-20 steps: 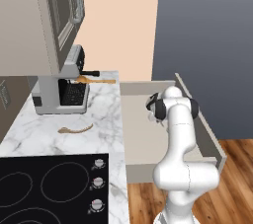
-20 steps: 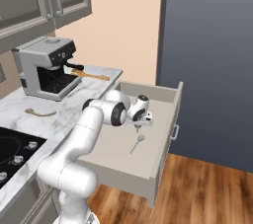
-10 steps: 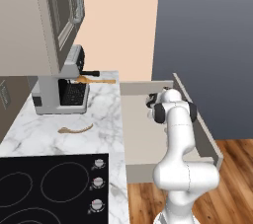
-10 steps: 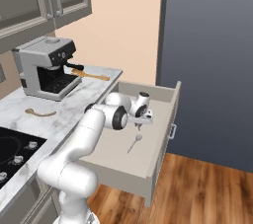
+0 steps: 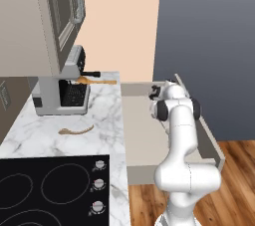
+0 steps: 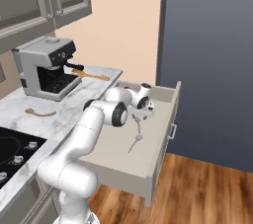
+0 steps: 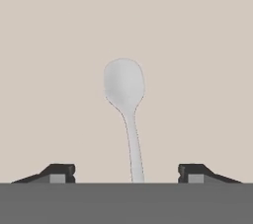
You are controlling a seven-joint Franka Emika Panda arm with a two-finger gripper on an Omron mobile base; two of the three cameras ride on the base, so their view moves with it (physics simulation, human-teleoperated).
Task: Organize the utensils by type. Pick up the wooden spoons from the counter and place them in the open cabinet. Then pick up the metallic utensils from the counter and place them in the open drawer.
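Kitchen setting, rendered: a marble table (image 5: 102,115) with a coffee machine (image 5: 60,90) and a black cooktop (image 5: 45,190), and beside it the open drawer (image 6: 165,114) pulled out toward the wooden floor.

Claw (image 6: 140,116): positioned over the drawer interior, pointing down. The hand view shows both fingertips (image 7: 58,172) standing wide apart, with nothing between them in contact.

Little change noted: a second ago the claw was empty above a metal spoon (image 6: 135,140) lying in the drawer. The spoon now lies just below the claw, flat on the pale drawer floor in the hand view. It is at rest.

Remaining items, all well off to the claw's left side, on the table:
- One wooden spoon (image 5: 94,80) lies against the coffee machine's front.
- A second wooden spoon (image 5: 75,130) lies flat on the marble nearer the cooktop.
- The wall cabinet (image 5: 55,21) above stands with its doors closed.

Assessment: this metal spoon appears delivered to its correct destination. The wooden spoons are not yet in the cabinet, so that portion of the task stands unfinished. No further metal utensil can be made out on the table at this resolution.
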